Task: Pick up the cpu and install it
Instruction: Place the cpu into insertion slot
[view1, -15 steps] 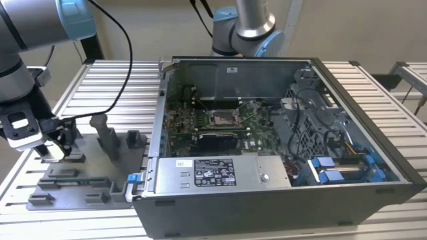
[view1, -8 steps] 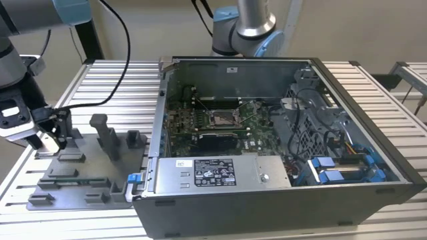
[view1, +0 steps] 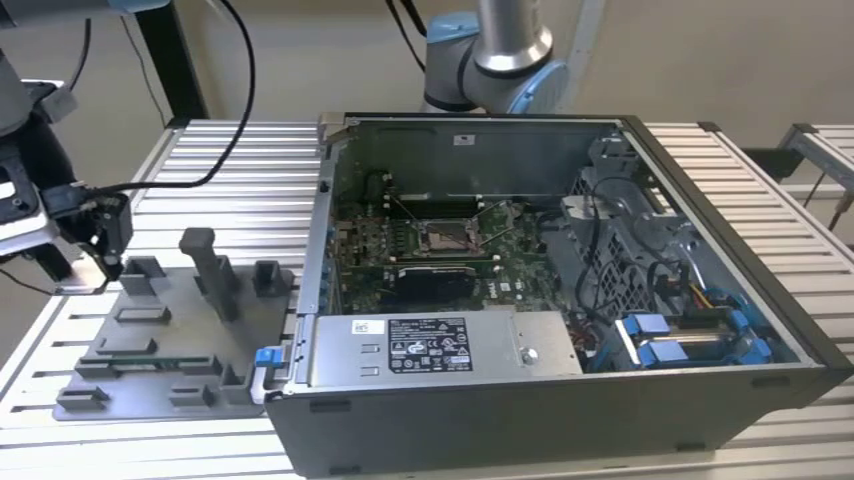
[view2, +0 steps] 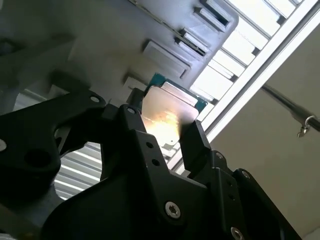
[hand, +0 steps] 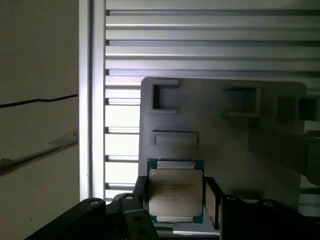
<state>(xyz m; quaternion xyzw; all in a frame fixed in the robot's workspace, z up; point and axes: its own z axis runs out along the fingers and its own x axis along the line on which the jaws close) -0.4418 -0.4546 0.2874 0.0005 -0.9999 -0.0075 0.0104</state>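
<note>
The cpu (hand: 175, 189) is a thin square chip with a silvery top and a green edge. It sits between the two black fingers (hand: 212, 199) of my gripper (hand: 175, 200), which press on its opposite sides. In the second wrist view the cpu (view2: 167, 112) glints between the same fingers, with my gripper (view2: 162, 124) shut on it. In the exterior view my gripper (view1: 103, 262) hangs at the far corner of the grey tray (view1: 160, 345), on the exterior view's left. The open socket (view1: 445, 237) lies on the motherboard inside the computer case (view1: 747, 300).
Upright grey blocks (view1: 211, 270) rise from the tray beside my gripper. A silver power-supply box (view1: 441, 345) fills the case's near side. Cables and blue drive brackets (view1: 667, 335) sit at its right. The slatted metal table (view1: 240, 160) has an edge just left of the tray.
</note>
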